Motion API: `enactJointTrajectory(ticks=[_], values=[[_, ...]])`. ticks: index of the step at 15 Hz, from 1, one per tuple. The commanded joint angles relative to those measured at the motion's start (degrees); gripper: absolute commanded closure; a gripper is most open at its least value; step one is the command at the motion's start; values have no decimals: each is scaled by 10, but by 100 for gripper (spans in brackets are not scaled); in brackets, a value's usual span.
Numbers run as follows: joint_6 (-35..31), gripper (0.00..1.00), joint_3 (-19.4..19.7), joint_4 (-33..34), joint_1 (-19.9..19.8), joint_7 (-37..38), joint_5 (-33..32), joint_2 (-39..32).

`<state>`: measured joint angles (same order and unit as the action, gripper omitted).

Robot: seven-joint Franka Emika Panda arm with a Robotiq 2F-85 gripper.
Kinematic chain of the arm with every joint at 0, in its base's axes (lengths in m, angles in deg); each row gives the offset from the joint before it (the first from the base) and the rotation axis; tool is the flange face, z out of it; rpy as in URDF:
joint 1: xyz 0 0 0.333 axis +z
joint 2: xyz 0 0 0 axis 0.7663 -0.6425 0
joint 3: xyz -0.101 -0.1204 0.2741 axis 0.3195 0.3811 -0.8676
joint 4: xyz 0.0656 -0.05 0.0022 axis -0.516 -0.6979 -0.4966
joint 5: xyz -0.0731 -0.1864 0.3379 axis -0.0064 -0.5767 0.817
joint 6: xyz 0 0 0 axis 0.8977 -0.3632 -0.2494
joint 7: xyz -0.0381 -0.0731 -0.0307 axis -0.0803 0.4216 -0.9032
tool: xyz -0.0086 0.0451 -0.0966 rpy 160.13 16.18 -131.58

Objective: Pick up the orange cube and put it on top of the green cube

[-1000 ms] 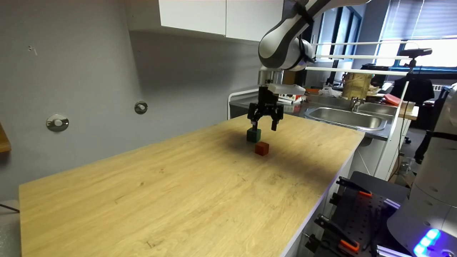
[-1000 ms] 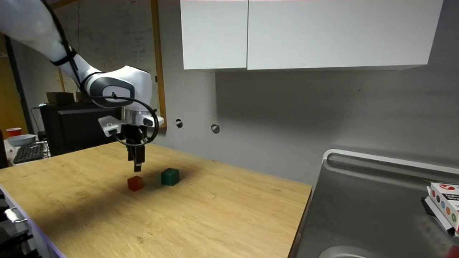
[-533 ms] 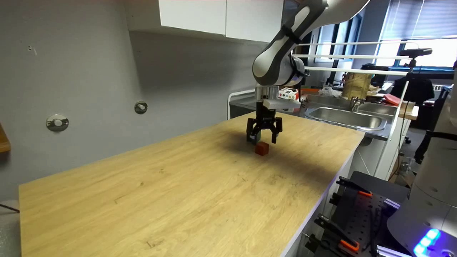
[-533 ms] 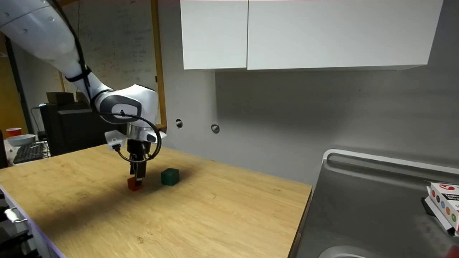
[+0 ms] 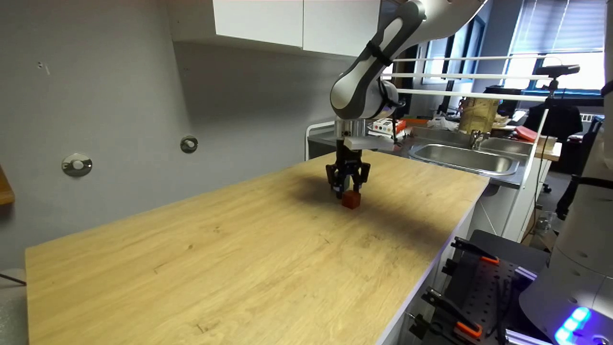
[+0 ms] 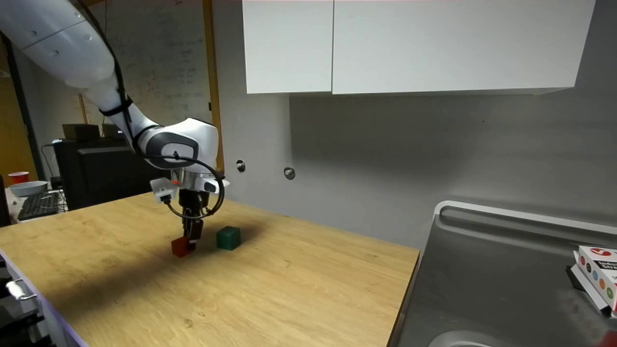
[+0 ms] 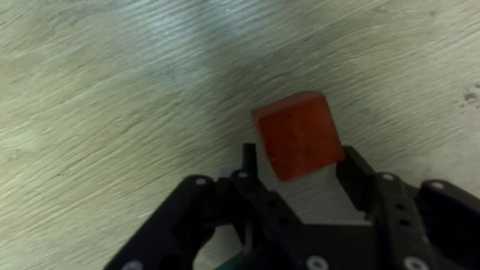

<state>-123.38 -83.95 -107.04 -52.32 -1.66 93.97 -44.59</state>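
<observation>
The reddish-orange cube (image 5: 351,200) sits on the wooden table; it also shows in an exterior view (image 6: 181,246) and in the wrist view (image 7: 302,137). My gripper (image 5: 348,192) is low at the cube, on its green-cube side in an exterior view (image 6: 192,245). In the wrist view the fingers (image 7: 298,149) are partly open, one on each side of the cube's near end. The left finger is apart from it; the right fingertip meets or overlaps its corner. The green cube (image 6: 228,238) stands close by, mostly hidden behind the gripper in an exterior view (image 5: 346,183); a sliver shows in the wrist view (image 7: 230,262).
The wooden table (image 5: 215,268) runs along a grey wall with white cabinets (image 6: 453,48) above. A metal counter with a sink (image 5: 464,158) adjoins the table's end. A white box (image 6: 597,270) lies on that counter.
My gripper has come down from above to the orange cube and shifted slightly towards the green cube's side. Its fingers have drawn closer together. Both cubes have stayed in place.
</observation>
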Motion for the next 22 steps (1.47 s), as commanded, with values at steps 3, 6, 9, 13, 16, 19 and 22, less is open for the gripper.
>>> enactJointTrajectory(ticks=[3,6,9,13,16,19,22], values=[[13,81,3,18,7,23,-10,3],[16,100,3,21,7,23,-9,9],[19,100,2,26,8,25,-9,11],[33,68,2,33,13,32,-12,9],[38,45,-2,31,12,37,7,4],[49,23,-3,26,10,52,30,5],[63,1,-4,20,4,66,73,5]])
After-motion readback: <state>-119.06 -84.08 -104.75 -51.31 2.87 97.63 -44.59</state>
